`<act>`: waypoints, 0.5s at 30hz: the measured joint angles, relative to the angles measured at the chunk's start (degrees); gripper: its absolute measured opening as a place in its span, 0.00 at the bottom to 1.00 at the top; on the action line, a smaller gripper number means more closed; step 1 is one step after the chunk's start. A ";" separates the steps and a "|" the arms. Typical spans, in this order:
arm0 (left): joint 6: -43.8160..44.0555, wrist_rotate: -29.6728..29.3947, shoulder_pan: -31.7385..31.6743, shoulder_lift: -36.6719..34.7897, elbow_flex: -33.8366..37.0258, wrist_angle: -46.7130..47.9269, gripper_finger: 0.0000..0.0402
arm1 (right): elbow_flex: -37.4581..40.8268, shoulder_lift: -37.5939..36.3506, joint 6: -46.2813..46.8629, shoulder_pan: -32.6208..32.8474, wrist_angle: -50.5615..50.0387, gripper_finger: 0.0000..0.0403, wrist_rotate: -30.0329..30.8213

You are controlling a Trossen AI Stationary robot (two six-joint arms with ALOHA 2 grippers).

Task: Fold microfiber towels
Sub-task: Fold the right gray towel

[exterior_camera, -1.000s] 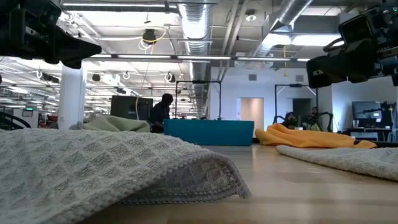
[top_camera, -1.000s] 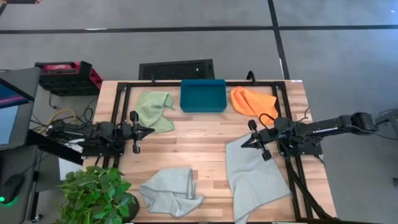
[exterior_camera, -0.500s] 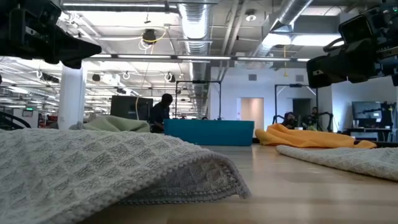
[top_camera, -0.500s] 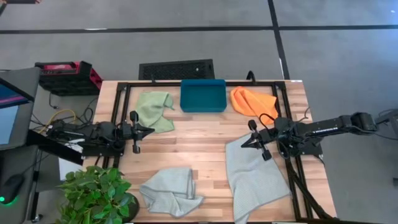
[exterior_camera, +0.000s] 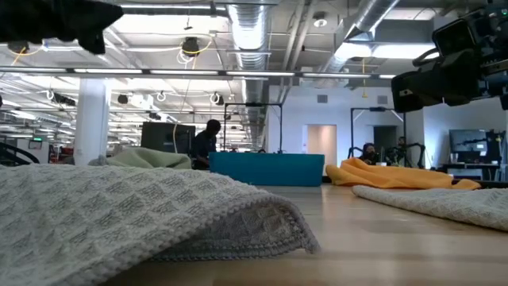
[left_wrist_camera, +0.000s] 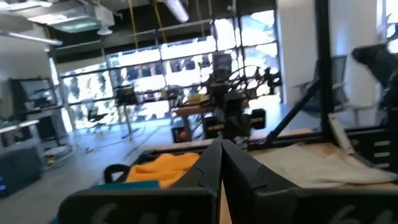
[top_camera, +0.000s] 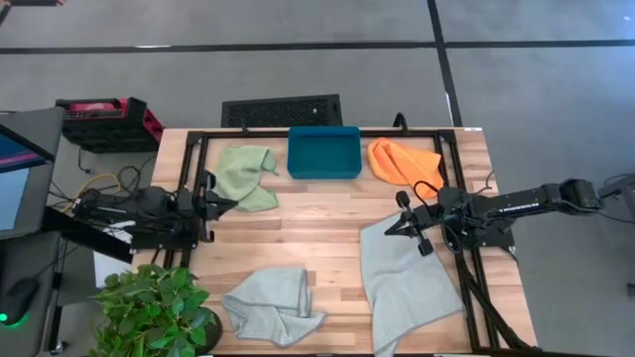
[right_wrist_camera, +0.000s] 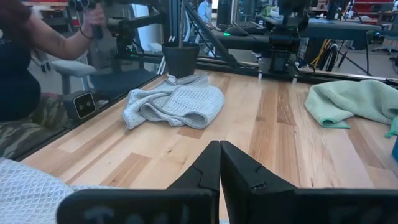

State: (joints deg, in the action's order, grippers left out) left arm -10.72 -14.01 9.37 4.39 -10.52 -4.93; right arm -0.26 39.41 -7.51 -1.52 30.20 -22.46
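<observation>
A: Any brand, label or writing you can read?

B: None. Nothing on the towels, the tray or the arms is legible in any view.

A: Then take the table from left to right.

B: The left gripper [top_camera: 230, 203] hangs at the table's left edge with its fingers pressed together, empty, its tip just beside the light green towel [top_camera: 248, 176]. That towel lies crumpled at the back left, soft and rumpled, one corner folded over.

A: And toward the front?

B: A pale grey towel [top_camera: 273, 302] sits bunched in loose folds at the front, left of centre. Up close in the low view its waffle weave and stitched hem are plain. The right wrist view shows it as a heap on the wooden table [top_camera: 317, 213].

A: The middle?

B: The teal tray [top_camera: 323, 152] stands at the back centre, between the green towel and the orange towel [top_camera: 402, 162], which lies in a crumpled mound at the back right.

A: The right side?

B: The second pale grey towel [top_camera: 407, 283] lies spread nearly flat at the front right, one edge hanging off the front. The right gripper [top_camera: 389, 230] hovers at its back left corner, fingers together, gripping nothing that I can see.

A: Anyone nearby?

B: A person [right_wrist_camera: 25, 74] sits beyond the table in the right wrist view.
</observation>
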 joint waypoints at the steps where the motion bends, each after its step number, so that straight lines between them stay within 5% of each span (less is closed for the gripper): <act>1: -0.29 -0.70 0.00 1.51 -1.79 1.23 0.00 | 0.01 0.01 0.00 -0.01 0.00 0.08 0.00; 8: 0.63 -5.38 0.00 18.62 -15.08 11.30 0.00 | 0.00 0.00 0.00 -0.01 -0.04 0.08 0.00; 15: 13.21 -7.53 0.00 33.60 -28.08 29.63 0.00 | 0.00 0.01 0.00 -0.01 -0.04 0.08 0.00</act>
State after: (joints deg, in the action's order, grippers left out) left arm 2.49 -21.54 9.37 37.99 -38.60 24.70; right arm -0.26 39.42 -7.51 -1.53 30.15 -22.46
